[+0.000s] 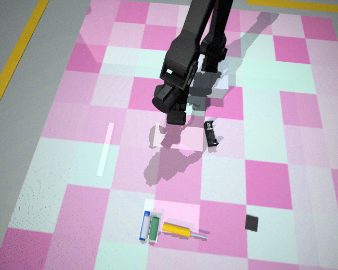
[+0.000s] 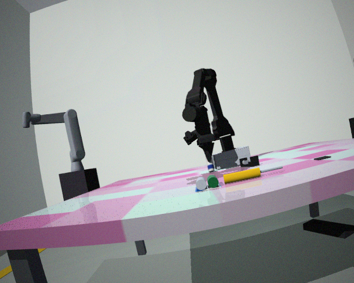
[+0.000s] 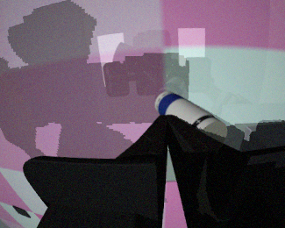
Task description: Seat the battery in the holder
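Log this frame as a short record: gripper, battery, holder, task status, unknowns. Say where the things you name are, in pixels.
gripper (image 1: 176, 117) (image 2: 208, 160) (image 3: 166, 121): shut, nothing between its fingers
battery (image 2: 210, 167) (image 3: 185, 110): near the fingertips, outside the holder
holder (image 1: 210, 134) (image 2: 254, 161): on the checkered table (image 1: 268, 183) (image 2: 171, 226), no battery in it
status: battery not seated
unknown: whether the fingertips touch the battery

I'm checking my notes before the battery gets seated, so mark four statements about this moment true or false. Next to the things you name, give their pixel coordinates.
1. The white, blue-banded battery (image 2: 210, 167) (image 3: 181, 109) sits in the black plastic holder (image 1: 211, 135) (image 2: 253, 161). False: it is outside it.
2. The black gripper (image 1: 176, 117) (image 2: 208, 161) (image 3: 166, 121) is shut on nothing. True.
3. The yellow-handled screwdriver (image 1: 176, 229) (image 2: 242, 175) lies across the holder. False: it lies beside the green cylinder (image 1: 154, 228) (image 2: 213, 181).
4. The green cylinder lies beside a white cylinder (image 1: 145, 227) (image 2: 201, 183). True.
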Motion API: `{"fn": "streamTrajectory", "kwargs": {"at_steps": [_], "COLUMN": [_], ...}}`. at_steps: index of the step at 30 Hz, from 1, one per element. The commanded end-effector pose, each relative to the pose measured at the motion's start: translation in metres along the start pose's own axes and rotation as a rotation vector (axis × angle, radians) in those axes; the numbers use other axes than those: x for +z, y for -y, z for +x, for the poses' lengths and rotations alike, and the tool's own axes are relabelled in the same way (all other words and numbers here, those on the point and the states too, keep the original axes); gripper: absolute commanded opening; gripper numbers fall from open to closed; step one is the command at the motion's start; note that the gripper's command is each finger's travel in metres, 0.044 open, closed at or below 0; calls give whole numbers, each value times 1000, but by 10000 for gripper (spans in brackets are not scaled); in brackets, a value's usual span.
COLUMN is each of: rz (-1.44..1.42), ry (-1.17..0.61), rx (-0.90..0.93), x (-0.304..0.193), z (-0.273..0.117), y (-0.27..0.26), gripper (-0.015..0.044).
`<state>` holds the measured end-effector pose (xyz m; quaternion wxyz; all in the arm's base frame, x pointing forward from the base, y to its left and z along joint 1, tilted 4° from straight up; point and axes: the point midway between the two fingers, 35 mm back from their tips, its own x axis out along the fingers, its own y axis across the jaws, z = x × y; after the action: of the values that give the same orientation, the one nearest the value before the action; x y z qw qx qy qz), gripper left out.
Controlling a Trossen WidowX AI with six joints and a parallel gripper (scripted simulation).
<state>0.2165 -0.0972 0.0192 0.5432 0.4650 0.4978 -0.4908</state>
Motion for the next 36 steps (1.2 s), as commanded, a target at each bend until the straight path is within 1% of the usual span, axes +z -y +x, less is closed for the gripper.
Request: {"fn": "streamTrajectory", "kwargs": {"at_steps": [1,12,14,16,22,24,36], "rz": [-5,-5,0,-1,-4,-5,-11], "ry": [0,0,-1,-1,-1,-1,-2], "rx": [-4,-6,-6,-6,-5,-5,-5], "x": [-1,-2,-1,-1,-1,-2,-2], "z": [1,2,0,-10,-65,-76,-75], "y": [9,27,22,21,24,27,26], "gripper": [0,0,0,0,0,0,0]}}
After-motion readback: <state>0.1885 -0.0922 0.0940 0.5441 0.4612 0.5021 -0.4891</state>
